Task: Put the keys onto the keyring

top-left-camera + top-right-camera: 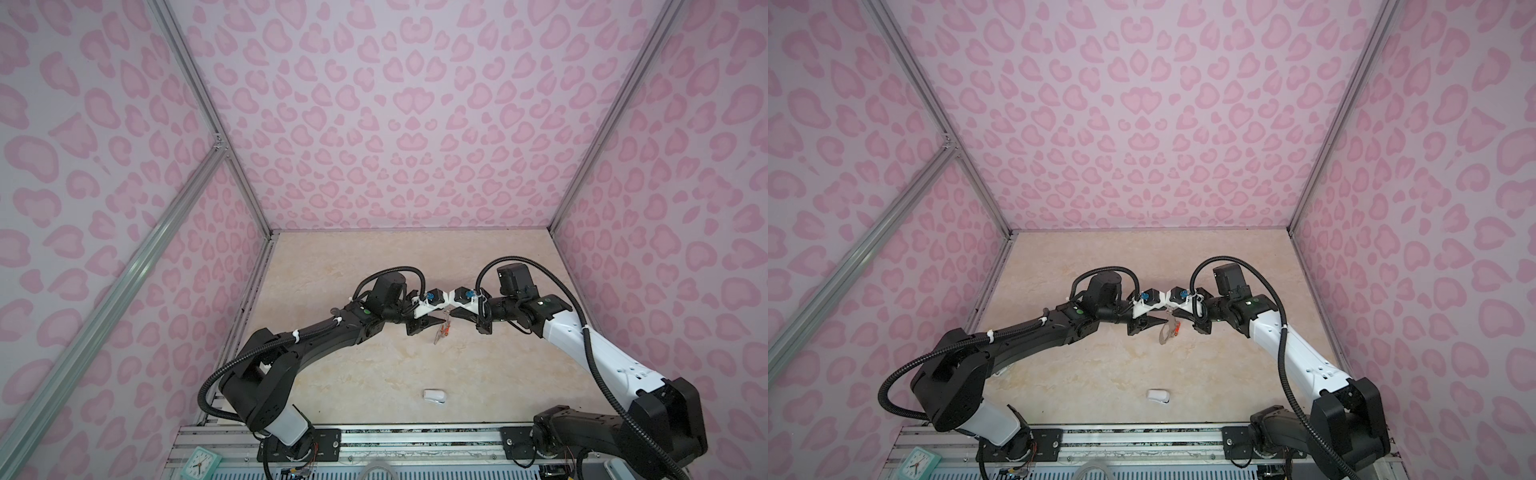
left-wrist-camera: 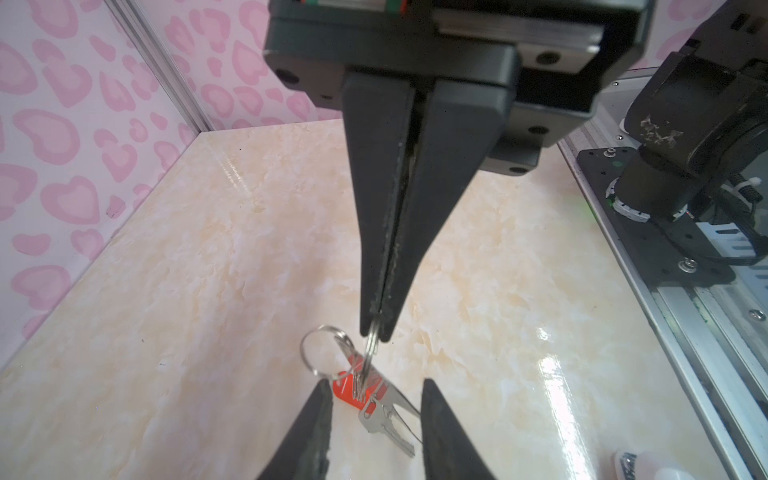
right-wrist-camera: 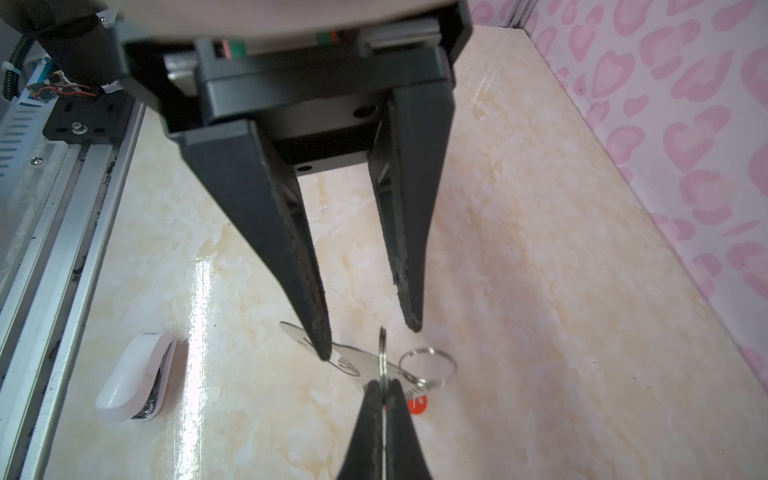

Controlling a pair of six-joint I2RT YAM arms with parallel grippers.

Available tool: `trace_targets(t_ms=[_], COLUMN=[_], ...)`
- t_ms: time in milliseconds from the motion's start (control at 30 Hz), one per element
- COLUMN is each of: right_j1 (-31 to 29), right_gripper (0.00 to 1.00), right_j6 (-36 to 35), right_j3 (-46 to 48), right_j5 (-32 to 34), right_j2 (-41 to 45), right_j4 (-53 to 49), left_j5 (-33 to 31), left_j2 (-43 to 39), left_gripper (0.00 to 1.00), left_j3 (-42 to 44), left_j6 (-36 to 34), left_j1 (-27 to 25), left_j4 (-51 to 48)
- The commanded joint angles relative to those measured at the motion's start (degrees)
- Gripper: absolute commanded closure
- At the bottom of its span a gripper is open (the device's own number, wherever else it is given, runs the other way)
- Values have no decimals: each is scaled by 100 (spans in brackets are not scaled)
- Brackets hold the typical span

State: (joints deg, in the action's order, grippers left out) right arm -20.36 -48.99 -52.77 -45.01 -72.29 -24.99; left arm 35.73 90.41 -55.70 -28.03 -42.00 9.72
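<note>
Near the lower edge in a top view, just above the metal rail [image 1: 415, 436], a small white rounded object [image 1: 435, 395] lies alone on the marble table [image 1: 374, 365]. Farther up, at mid-frame, the 2 grippers meet tip to tip. The right gripper [image 2: 376, 330] is pinched tight on 1 wire ring of the keyring [image 3: 357, 365], whose flat plate hangs there. The left gripper [image 3: 370, 343] stands narrowly parted, gripping nothing, 1 fingertip [image 3: 323, 353] at the plate. An orange-tagged key [image 2: 386, 422] dangles beneath; how it is attached I cannot tell.
</note>
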Motion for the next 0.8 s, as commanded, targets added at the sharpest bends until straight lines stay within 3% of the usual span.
trace_targets(t_ms=[0,433,767], right_j1=[-38,-122,-135], right_gripper=[100,100,100], right_j6=[-37,-189,-237], right_j3=[87,39,6], right_j5=[198,138,-237], right_j2=[31,-125,-220], right_j4=[319,253,243], left_j5=[44,-344,-761], left_j2=[-102,-274,-629], left_gripper=[69,77,73], left_j3=[-47,18,457], left_j6=[65,158,329], left_j1=[-1,-3,-10], left_j4=[239,347,829])
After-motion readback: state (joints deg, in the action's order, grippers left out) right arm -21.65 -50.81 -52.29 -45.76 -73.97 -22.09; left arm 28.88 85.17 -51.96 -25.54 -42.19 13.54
